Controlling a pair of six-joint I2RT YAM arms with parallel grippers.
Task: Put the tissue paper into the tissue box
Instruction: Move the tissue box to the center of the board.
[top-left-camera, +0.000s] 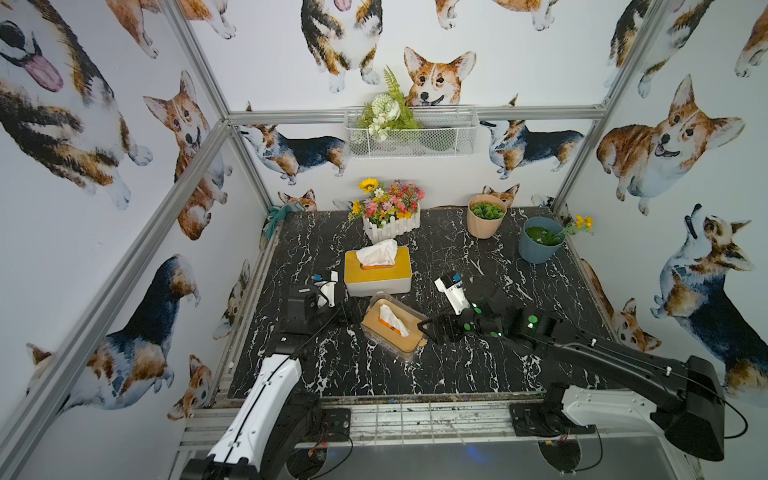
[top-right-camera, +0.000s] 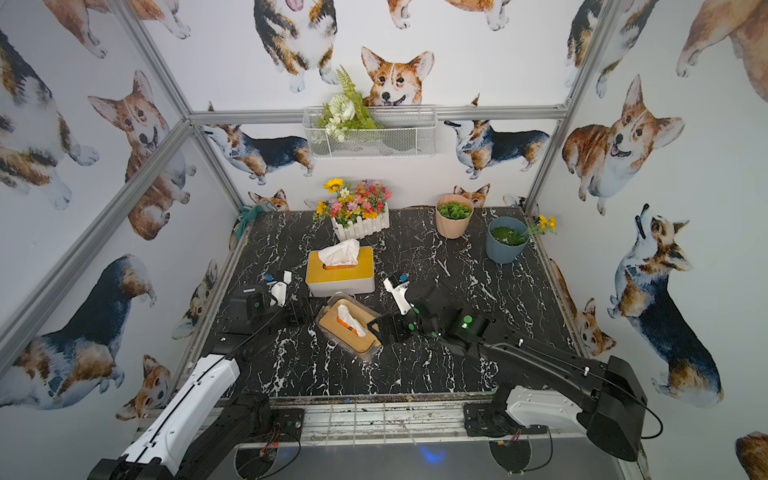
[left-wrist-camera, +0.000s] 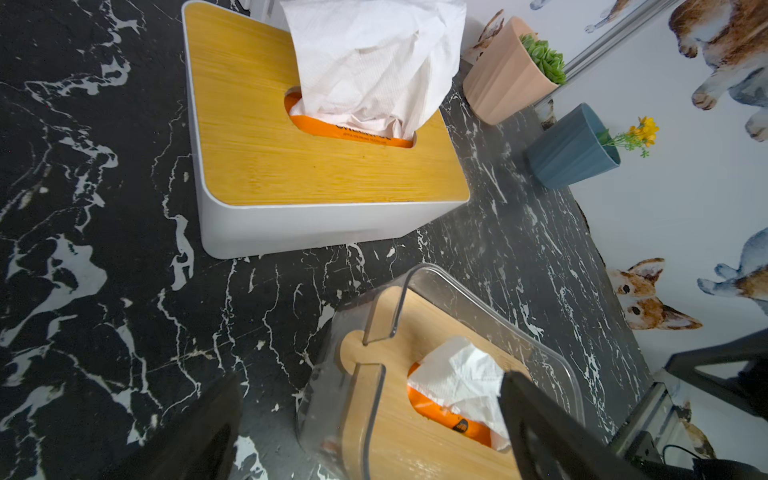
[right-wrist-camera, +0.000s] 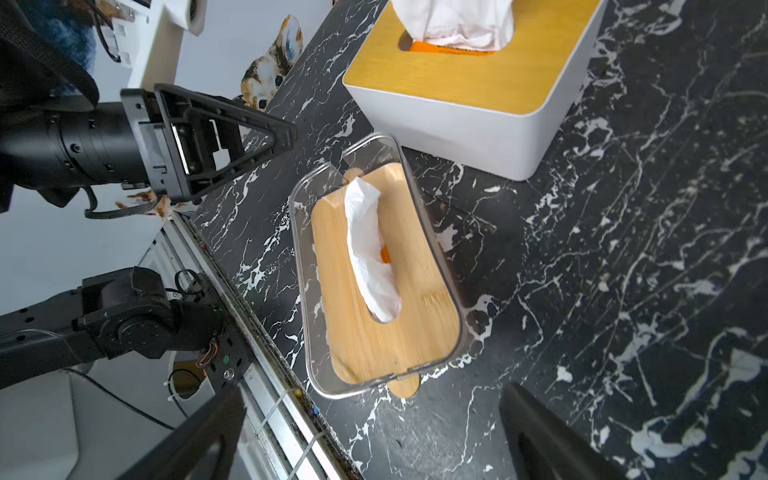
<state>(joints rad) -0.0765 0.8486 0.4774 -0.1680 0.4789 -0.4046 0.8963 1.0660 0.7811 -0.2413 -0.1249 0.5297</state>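
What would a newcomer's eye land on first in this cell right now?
The corgi wallpaper covering all the walls grabs attention first. Next, on the black marble table, the white tissue box sits at centre with a big tissue puffing out, and the clear tissue box lies skewed just nearer the robot. Bright flowers stand at the back edge.

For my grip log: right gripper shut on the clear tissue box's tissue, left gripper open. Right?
No: the right wrist view shows the right gripper open, not touching the tissue in the clear tissue box. Left gripper open, yes.
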